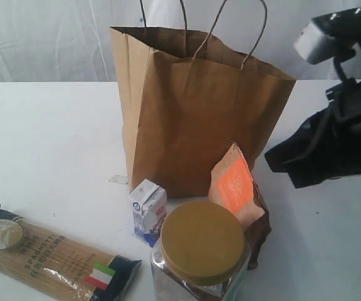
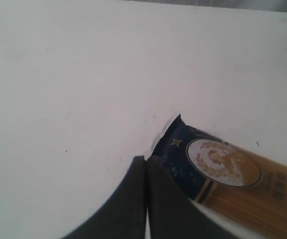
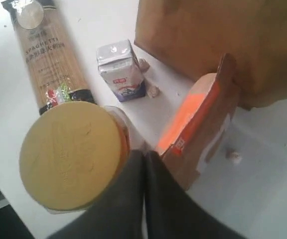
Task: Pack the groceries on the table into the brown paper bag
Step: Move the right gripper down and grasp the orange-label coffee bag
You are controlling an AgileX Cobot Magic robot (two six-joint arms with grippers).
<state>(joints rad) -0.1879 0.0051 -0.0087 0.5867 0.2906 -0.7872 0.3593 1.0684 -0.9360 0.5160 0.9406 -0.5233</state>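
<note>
Left jaws are pinched shut with nothing in them, tips just beside the dark-blue medallion end of the spaghetti pack point(image 2: 233, 174). The pack lies flat on the desk point(image 1: 42, 138), front-left of the brown paper bag point(image 1: 199, 125). Its long axis runs away from those jaws toward the flag end, which stops near the clear jar with mustard lid point(image 1: 200, 248).

So I'd say the left arm is the obvious pick, but it'd have to open up and grab across the narrow width.

Right jaws are closed and empty too, hanging to the right of the brown-orange pouch point(image 3: 203, 124). The small white-blue carton point(image 1: 148, 210) stands just in front of the bag. The bag's upright with its mouth open, so clearing that tall rim looks like the tricky bit.
</note>
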